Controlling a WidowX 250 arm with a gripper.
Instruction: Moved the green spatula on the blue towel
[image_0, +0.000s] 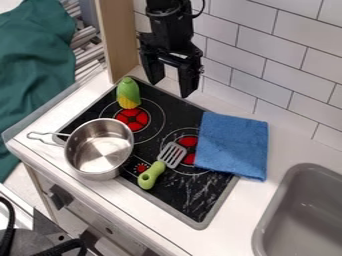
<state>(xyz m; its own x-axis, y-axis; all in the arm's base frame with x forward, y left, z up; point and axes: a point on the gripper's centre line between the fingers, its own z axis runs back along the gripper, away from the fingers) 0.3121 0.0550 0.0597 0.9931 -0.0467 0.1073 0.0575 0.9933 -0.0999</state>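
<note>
1. Black cables (67, 246) at lower left, nearest the camera, over a grey surface.
2. Grey sink (268, 220) at lower right, set into the white counter (220, 230).
3. Green spatula (152, 175): flat on the black cooktop (194, 197), not on the towel. Green handle points to the front, grey slotted head points up and right, reaching the edge of the red-centred burner on the right. Head is near the towel's left edge, small gap between.
4. Blue towel (232, 145): spread flat, left part over the cooktop, the rest on the counter, up toward the tiled wall (267, 65).
5. Metal pot (100, 150): upright, at the cooktop's front left, overlapping its edge. Wire handle points left. Spatula is just beside it on the right.
6. Toy corn (128, 93): behind the pot, at the rear burner, green end up, yellow end down.
7. Gripper (170, 88): top of view, hanging by the rear edge of the cooktop, right of the corn. Fingers spread wide, holding nothing. Well apart from the spatula.
8. Wooden panel (118, 37) left of the arm; dark green cloth (33, 65) beyond, far left.
</note>
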